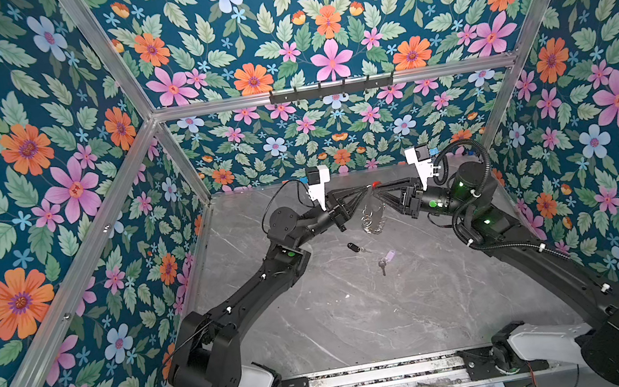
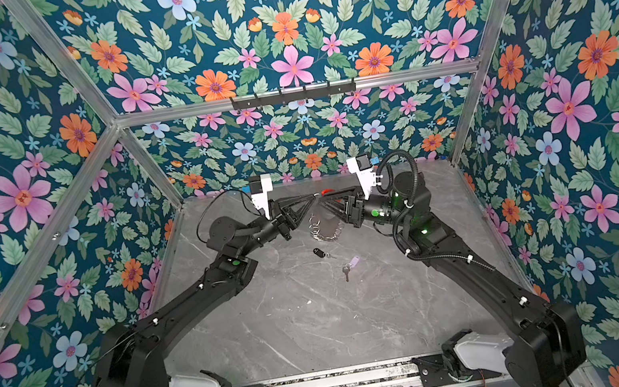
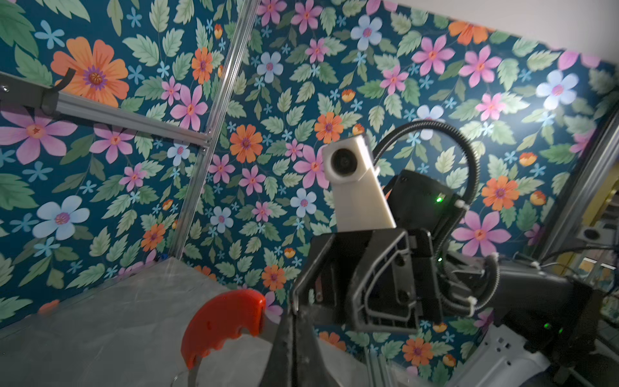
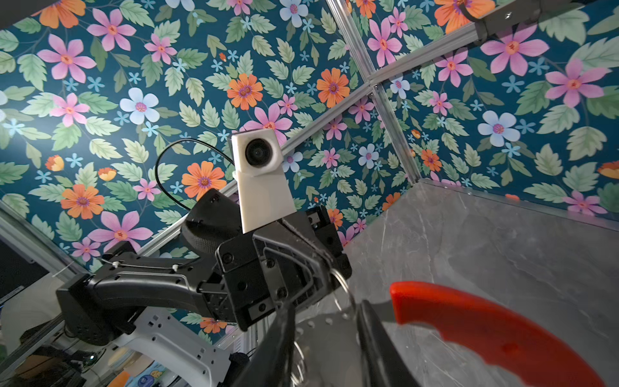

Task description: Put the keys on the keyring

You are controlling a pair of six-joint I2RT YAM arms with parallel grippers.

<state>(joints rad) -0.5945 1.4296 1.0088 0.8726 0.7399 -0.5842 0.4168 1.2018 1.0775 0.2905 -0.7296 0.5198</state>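
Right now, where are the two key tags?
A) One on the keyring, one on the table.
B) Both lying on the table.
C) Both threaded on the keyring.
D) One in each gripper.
B: the black key tag and lilac key tag lie loose on the table, apart from the keyring.

red keyring [image 4: 485,335] beside right gripper [image 4: 328,311]
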